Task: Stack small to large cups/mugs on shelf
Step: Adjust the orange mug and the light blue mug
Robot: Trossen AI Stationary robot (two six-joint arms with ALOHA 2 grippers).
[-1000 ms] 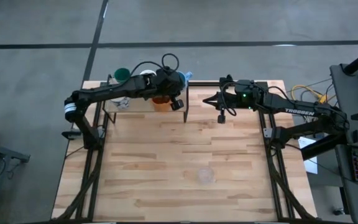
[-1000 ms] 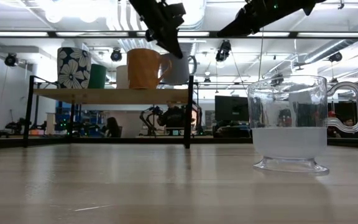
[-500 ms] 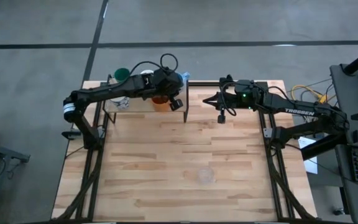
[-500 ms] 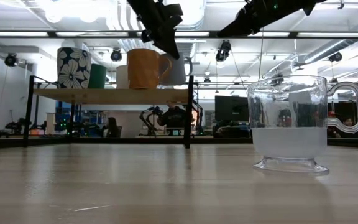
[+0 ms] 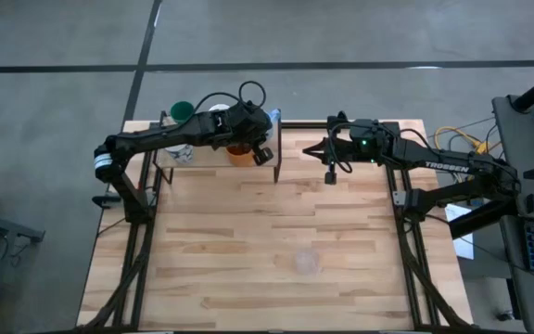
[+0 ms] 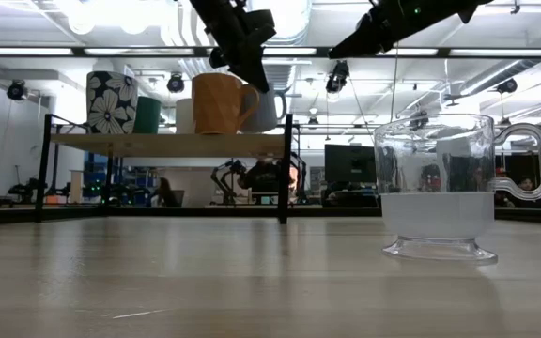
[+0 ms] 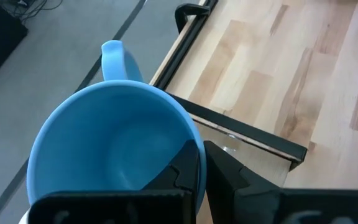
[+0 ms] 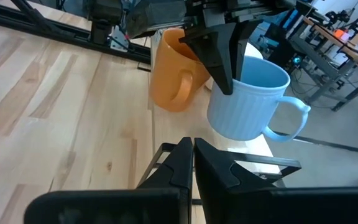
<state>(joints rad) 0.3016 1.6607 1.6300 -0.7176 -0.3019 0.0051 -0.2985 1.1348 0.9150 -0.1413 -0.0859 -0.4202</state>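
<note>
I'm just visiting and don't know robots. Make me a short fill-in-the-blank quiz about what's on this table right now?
1. The left gripper is pinching the rim of the ____ mug.
2. Right beside that mug on the shelf stands the ____ mug.
3. The clear cup stands alone on the ____, not on the shelf.
4. The right gripper hovers with its fingers ____.

Missing words: light blue; orange; tabletop; shut
</note>
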